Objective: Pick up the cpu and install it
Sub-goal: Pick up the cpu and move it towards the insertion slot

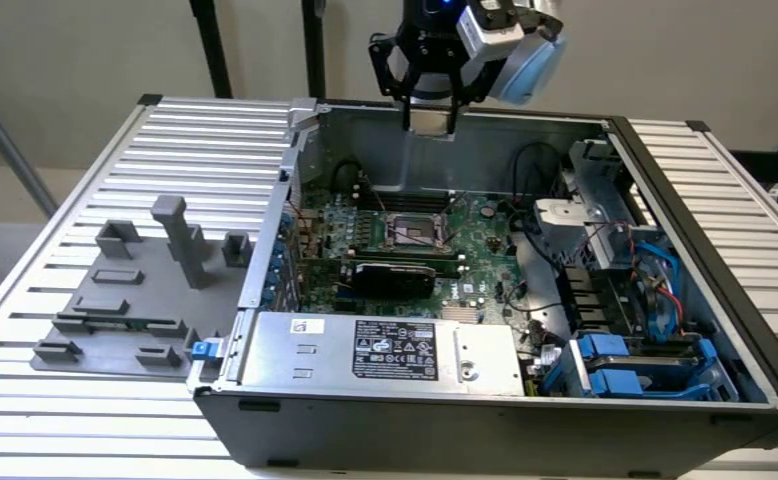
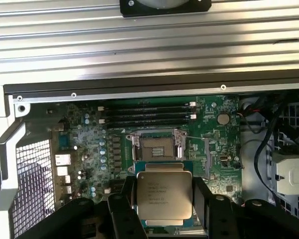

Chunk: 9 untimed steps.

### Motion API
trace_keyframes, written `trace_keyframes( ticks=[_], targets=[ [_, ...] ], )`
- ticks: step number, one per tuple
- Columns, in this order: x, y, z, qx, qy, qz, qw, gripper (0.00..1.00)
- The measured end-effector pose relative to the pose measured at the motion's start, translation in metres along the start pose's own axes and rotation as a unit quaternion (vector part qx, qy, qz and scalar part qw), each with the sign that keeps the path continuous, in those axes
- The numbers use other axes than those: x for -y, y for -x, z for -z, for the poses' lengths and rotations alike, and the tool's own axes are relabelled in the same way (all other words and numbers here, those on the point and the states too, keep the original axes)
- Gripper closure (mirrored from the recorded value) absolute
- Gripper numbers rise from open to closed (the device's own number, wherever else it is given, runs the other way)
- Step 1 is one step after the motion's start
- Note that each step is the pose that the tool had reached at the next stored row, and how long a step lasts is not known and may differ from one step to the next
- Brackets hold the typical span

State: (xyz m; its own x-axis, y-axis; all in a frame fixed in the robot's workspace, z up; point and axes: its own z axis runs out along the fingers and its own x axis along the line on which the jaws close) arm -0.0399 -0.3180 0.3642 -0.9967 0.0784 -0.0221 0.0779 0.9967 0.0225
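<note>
My gripper (image 1: pixel 432 112) hangs high over the open computer case (image 1: pixel 709 250), above its motherboard. Its black fingers (image 2: pixel 122 211) are shut on the cpu (image 2: pixel 164 195), a flat square chip with a silvery-beige metal top, gripped by two opposite edges. The cpu (image 1: pixel 432 122) shows as a small pale plate between the fingertips in the exterior view. Below it on the green motherboard lies the socket (image 1: pixel 416 232), black with a metal frame that stands open. In the wrist view the socket (image 2: pixel 157 145) sits just beyond the held chip, almost touching it.
Grey plastic fixture blocks (image 1: pixel 136 290) stand on the slatted aluminium table (image 1: pixel 42 390) at the exterior view's left. Inside the case are a power supply (image 1: pixel 376 345), blue drive bays (image 1: pixel 629 365), cables (image 1: pixel 603 250) and memory slots (image 2: pixel 149 112) beside the socket.
</note>
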Motion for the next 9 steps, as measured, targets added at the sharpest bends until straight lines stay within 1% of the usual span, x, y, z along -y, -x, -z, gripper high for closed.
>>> trace_keyframes(
  ticks=[2, 4, 9],
  targets=[
    [-0.0002, 0.0021, -0.0036, 0.0000, -0.0009, 0.005, 1.0000, 0.45],
    [-0.0002, 0.0036, -0.0069, 0.0001, -0.0010, 0.010, 1.0000, 0.45],
    [-0.0002, 0.0038, -0.0078, 0.0000, -0.0010, 0.010, 0.9999, 0.45]
  ],
)
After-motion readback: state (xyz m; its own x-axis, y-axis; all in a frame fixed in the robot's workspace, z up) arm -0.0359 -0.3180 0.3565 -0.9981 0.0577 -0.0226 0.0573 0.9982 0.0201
